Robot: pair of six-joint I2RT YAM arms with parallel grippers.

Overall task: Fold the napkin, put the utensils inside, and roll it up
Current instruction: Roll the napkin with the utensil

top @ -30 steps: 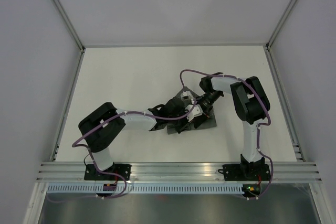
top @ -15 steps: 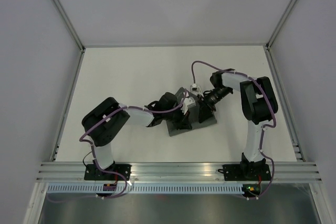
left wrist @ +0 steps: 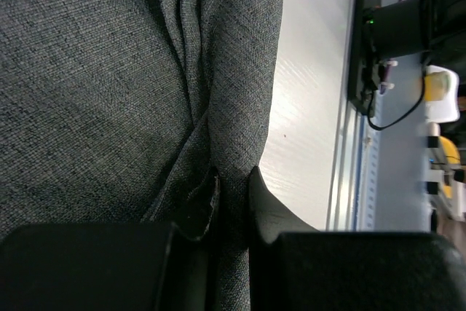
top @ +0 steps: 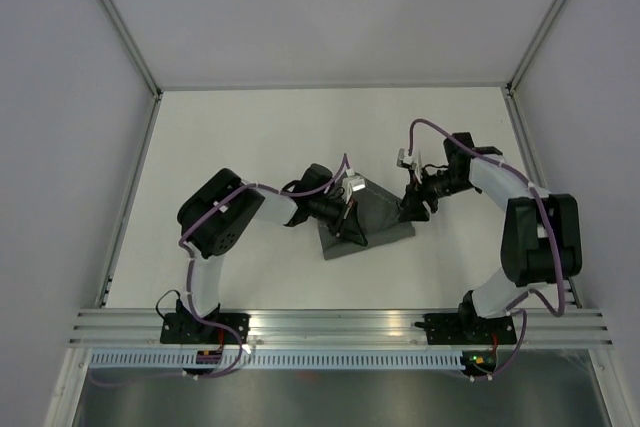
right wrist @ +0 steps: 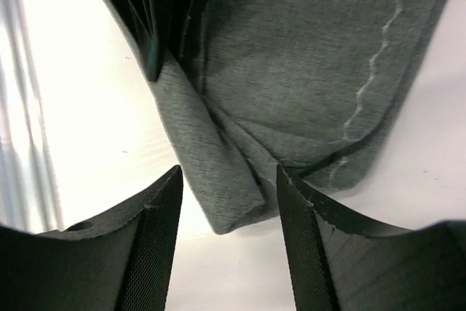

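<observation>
The napkin (top: 378,215) lies as a dark grey folded, partly rolled bundle at the middle of the white table. My left gripper (top: 351,227) is on its left part. In the left wrist view that gripper (left wrist: 233,198) is shut on a raised fold of the napkin (left wrist: 95,92). My right gripper (top: 411,209) is at the bundle's right end. It (right wrist: 228,174) stands open, its jaws either side of the rolled tip of the napkin (right wrist: 306,71) without touching it. A pale stitched line (right wrist: 371,71) runs along the cloth's edge. The utensils are hidden.
The white table (top: 250,147) has side walls and an aluminium rail (top: 340,325) along its near edge, where both arm bases are bolted. The right arm's base (left wrist: 397,30) shows beyond the napkin in the left wrist view.
My right gripper has opened and drawn back to the right, off the napkin, with its arm swung outward. My left gripper has tightened on the fold and turned in place.
</observation>
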